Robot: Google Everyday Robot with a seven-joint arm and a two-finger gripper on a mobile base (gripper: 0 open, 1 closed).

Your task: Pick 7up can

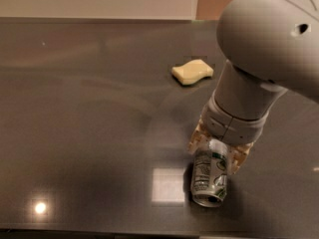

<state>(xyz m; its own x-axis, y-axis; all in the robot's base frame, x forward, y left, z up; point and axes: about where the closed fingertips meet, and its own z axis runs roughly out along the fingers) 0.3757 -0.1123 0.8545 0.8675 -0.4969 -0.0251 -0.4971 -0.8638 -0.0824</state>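
Note:
The 7up can point(210, 179), silver with green and white markings, lies on its side on the dark table point(89, 133), its open end toward the front edge. My gripper point(218, 148) is down over the can's far end. One cream finger point(197, 137) is at the can's left side and the other at its right side. The fingers are closing in on the can, which still rests on the table. The can's far end shows between the fingers.
A pale yellow sponge-like piece point(192, 71) lies on the table behind the gripper. The table's front edge runs just below the can. A light wall stands behind the far edge.

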